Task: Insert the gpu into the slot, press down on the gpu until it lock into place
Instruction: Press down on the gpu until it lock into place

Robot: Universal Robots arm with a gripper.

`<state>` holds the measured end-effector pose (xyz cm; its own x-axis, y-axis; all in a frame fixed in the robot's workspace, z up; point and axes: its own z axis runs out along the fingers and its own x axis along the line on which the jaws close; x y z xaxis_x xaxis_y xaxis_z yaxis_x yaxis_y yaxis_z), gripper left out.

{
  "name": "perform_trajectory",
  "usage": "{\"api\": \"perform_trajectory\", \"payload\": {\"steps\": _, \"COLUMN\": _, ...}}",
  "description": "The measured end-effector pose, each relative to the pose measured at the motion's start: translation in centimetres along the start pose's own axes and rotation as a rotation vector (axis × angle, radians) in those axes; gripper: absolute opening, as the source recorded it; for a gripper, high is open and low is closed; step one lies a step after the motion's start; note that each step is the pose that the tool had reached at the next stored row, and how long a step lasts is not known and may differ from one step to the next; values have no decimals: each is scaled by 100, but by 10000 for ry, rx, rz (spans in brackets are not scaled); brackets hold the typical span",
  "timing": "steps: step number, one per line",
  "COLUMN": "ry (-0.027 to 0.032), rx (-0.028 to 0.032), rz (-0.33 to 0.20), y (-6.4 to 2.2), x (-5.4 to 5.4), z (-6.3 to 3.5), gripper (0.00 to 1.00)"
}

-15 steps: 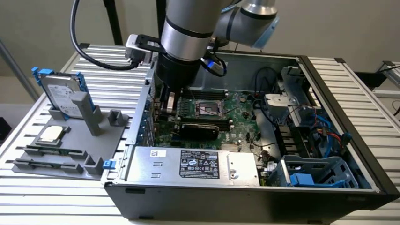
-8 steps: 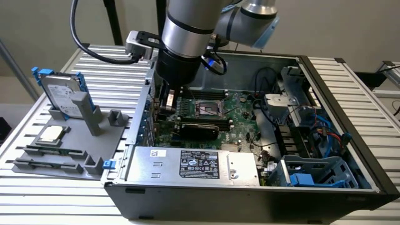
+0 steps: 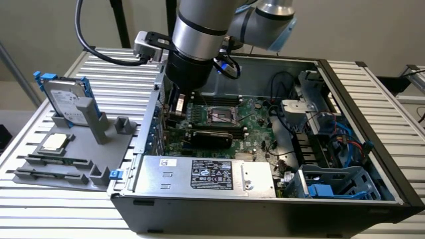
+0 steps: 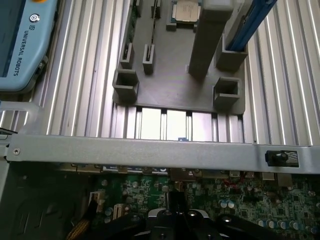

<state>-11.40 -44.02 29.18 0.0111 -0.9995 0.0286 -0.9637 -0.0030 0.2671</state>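
My end effector [image 3: 175,110] sits low inside the case [image 3: 265,214], by the wall facing the grey fixture tray [image 3: 126,147]. It is closed. The gpu [image 3: 209,139] lies across the green board between the processor socket [image 3: 221,115] and the power-supply box [image 3: 206,174]. I cannot make out the slot. The press should go straight down, evenly along the card. The case rim [image 4: 150,152] and cables [image 3: 282,82] crowd me.

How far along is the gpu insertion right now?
Done, apparently: the gpu stands on the motherboard beside the processor socket. In hand: the gripper is inside the case, apart from the gpu, near the wall on the exterior view's left. Left: whether the gpu is locked in place cannot be told.
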Motion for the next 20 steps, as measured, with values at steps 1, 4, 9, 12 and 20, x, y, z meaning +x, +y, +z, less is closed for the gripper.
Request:
{"api": "perform_trajectory", "payload": {"steps": 1, "ry": -6, "rx": -9, "rz": 23, "y": 0, "x": -1, "z": 0, "gripper": 11}}
{"api": "perform_trajectory", "payload": {"steps": 4, "ry": -24, "rx": -37, "rz": 86, "y": 2, "x": -2, "z": 2, "gripper": 11}}
{"api": "perform_trajectory", "payload": {"steps": 9, "ry": -23, "rx": -132, "rz": 97, "y": 8, "x": -1, "z": 5, "gripper": 11}}
{"api": "perform_trajectory", "payload": {"steps": 12, "ry": -9, "rx": -231, "rz": 100, "y": 9, "x": -1, "z": 5, "gripper": 11}}
{"api": "perform_trajectory", "payload": {"steps": 20, "ry": 44, "rx": -320, "rz": 216, "y": 9, "x": -1, "z": 4, "gripper": 11}}
